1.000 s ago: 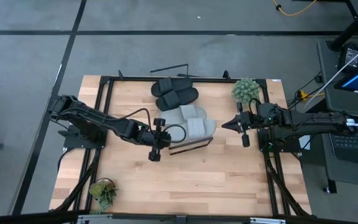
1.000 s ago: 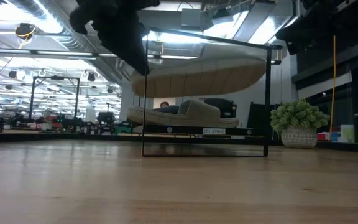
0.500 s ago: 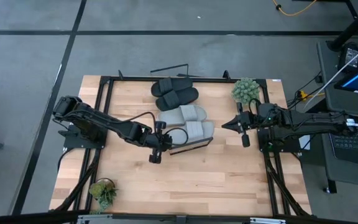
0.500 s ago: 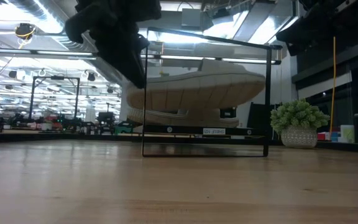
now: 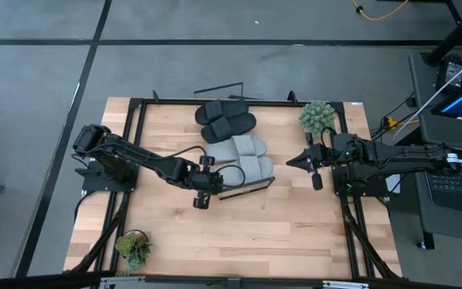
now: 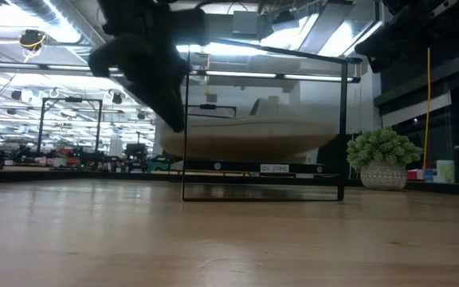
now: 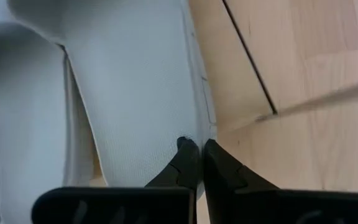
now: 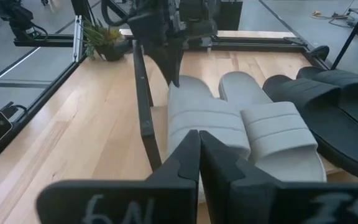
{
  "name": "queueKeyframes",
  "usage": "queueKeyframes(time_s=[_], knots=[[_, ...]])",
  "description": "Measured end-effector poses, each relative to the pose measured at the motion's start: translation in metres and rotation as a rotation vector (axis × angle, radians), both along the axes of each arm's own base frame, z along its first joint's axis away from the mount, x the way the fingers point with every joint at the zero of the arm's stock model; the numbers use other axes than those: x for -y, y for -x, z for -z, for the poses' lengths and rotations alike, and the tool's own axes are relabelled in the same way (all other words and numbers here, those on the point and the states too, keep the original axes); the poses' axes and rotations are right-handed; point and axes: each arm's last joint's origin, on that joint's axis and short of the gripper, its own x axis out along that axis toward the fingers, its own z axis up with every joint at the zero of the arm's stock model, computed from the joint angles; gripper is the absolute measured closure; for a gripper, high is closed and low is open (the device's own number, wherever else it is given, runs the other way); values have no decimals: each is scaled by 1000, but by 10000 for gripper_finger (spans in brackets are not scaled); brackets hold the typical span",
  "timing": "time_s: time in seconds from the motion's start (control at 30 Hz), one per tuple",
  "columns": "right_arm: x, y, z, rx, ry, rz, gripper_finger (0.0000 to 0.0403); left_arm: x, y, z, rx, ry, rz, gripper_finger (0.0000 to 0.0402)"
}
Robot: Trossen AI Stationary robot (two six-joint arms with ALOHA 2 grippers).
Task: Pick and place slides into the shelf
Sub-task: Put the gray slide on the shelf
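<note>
The high view looks straight down from far above, taking in the whole table [image 5: 215,233], both arms and the grey floor around. The low view sits at table-top height, facing level across the boards through the shelf's [image 6: 263,169] wire frame into the room behind. The left wrist view is pressed close against a light grey slide [image 7: 135,93], while the right wrist view looks from farther off across the table at the same grey slide [image 8: 197,115], which the high view shares [image 5: 251,168]
</note>
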Motion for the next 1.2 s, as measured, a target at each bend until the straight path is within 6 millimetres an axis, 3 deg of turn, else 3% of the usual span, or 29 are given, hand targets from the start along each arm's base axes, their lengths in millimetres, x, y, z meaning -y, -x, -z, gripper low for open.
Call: queueKeyframes(time_s=[0.57,1.2], knots=[[0,0,1,-14,0,0,392,0,-6,4,4,13,34,401],[0,1,4,-47,-23,7,392,-2,-10,5,41,22,24,373]])
